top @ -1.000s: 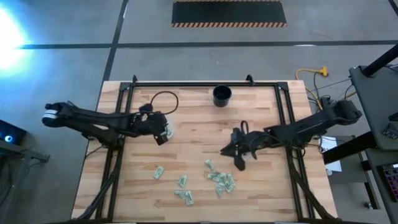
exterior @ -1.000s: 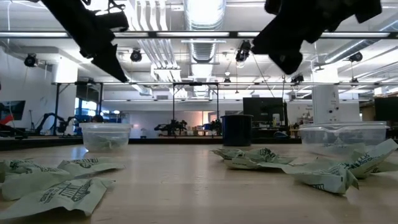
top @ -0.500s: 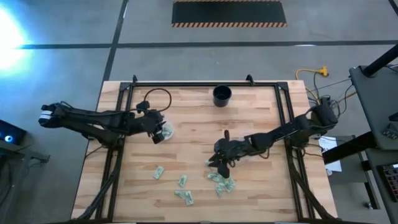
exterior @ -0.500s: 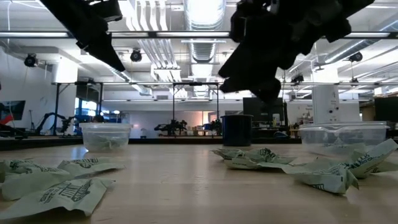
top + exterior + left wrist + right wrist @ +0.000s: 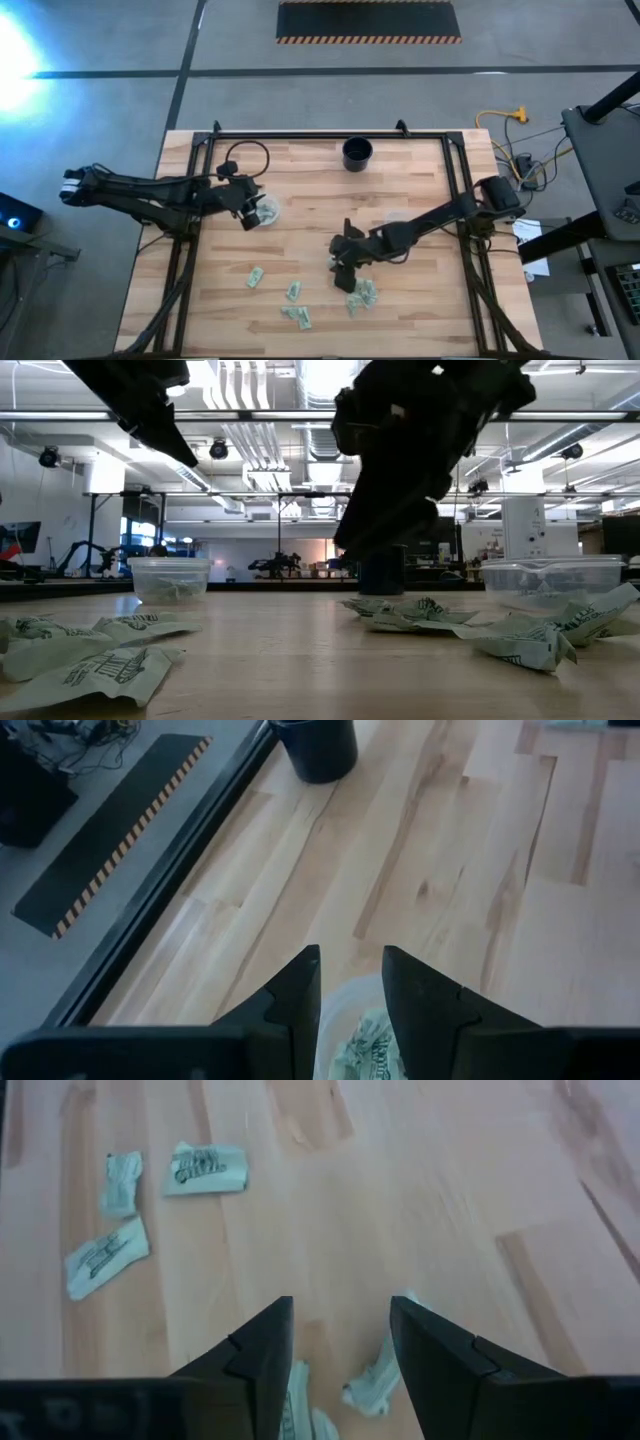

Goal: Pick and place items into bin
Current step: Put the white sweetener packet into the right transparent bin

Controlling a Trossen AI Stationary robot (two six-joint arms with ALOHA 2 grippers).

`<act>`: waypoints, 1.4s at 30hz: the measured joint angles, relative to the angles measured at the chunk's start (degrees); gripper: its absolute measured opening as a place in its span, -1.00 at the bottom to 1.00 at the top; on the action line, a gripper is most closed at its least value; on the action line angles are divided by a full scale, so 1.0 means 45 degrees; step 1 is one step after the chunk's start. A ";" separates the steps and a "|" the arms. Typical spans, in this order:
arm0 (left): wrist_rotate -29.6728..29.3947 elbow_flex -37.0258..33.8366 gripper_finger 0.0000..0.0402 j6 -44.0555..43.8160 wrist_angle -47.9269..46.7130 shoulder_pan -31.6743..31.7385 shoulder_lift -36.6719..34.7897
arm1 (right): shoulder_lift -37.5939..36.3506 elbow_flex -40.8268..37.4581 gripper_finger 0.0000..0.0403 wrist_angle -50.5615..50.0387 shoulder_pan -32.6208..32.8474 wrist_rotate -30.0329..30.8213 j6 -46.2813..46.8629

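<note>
Wooden table (image 5: 420,300): scattered packets (image 5: 362,292), black cup (image 5: 357,153), clear tub (image 5: 266,211).

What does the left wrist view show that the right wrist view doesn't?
Only the left wrist view shows the dark cup, the striped floor mat and the clear tub under the left gripper, with a packet visible between its slightly parted fingers.

Only the right wrist view shows loose packets lying on the table, some just ahead of the open right gripper.

Both show the wooden table and that arm's own two dark fingers.
</note>
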 joint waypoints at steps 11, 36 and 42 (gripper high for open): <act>0.0032 -0.0024 -0.53 -0.0008 0.0045 -0.0010 -0.0255 | 0.1571 0.1686 -0.24 -0.2055 0.0067 0.0400 0.0247; 0.0121 -0.0160 -0.54 -0.0015 0.0029 -0.0253 -0.0231 | 0.1590 0.2343 -0.32 -0.4276 0.0068 0.1254 0.0282; 0.0117 -0.0160 -0.54 -0.0015 0.0034 -0.0253 -0.0226 | 0.1590 0.2026 -0.31 -0.4142 0.0058 0.1293 0.0210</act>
